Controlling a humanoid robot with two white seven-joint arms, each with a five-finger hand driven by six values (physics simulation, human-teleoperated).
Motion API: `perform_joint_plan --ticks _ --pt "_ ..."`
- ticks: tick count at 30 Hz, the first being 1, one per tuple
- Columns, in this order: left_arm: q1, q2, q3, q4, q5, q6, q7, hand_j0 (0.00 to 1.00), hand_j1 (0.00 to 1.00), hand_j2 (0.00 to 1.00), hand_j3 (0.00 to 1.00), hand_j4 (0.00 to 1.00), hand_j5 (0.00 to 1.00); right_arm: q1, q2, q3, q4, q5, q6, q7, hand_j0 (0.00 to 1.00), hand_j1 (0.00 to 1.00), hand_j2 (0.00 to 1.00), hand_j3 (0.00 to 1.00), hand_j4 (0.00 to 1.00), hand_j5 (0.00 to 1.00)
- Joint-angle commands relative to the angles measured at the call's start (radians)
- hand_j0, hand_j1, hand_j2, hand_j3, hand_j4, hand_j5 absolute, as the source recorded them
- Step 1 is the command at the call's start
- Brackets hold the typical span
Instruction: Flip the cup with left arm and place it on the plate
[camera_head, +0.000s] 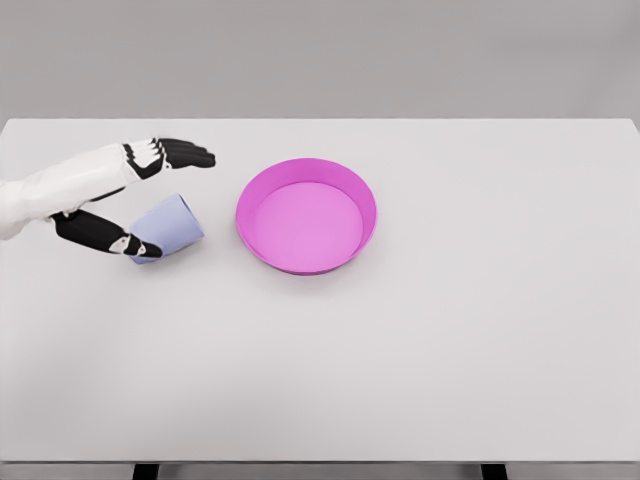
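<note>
The left robot hand comes in from the left edge on a white arm whose upper part is cut off by the frame. Its black fingers are spread wide: the upper ones stretch out flat toward the right, above and behind the cup, while the thumb lies low along the cup's near side. The hand brackets the cup without closing on it; whether the thumb tip actually touches the cup's rim cannot be told, since the two overlap in this view.

The pale blue cup lies on its side on the desk, between the fingers and the thumb. Its lower left end is partly hidden by the thumb tip, so which end is the mouth is hard to make out.

Just to the right of the cup, apart from it, sits the magenta plate, a shallow round dish with a raised wall, nothing inside it.

The desk's front corners run out of frame, and dark legs show just below its front edge.
</note>
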Motion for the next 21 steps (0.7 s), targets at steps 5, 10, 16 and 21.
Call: perform_joint_plan --ticks 5,10,16,21 --pt "0.003 0.001 -0.008 -0.001 0.004 0.001 0.0 1.0 1.0 1.0 1.0 1.0 1.0 0.0 0.0 0.0 -0.001 0.0 0.001 0.004 1.0 1.0 1.0 1.0 1.0 1.0" --pt "0.005 0.025 -0.003 -0.003 0.004 0.001 0.0 1.0 1.0 1.0 1.0 1.0 1.0 0.0 0.0 -0.002 0.001 0.0 0.001 0.004 1.0 1.0 1.0 1.0 1.0 1.0" --pt "0.011 -0.01 0.032 -0.003 -0.028 0.001 0.01 1.0 1.0 1.0 1.0 1.0 1.0 0.0 0.0 -0.002 0.001 0.0 0.001 0.004 1.0 1.0 1.0 1.0 1.0 1.0" --pt "0.002 0.01 0.018 0.016 0.251 0.054 0.013 1.0 1.0 1.0 1.0 1.0 1.0 0.0 0.0 -0.002 0.001 0.0 0.001 0.004 1.0 1.0 1.0 1.0 1.0 1.0"
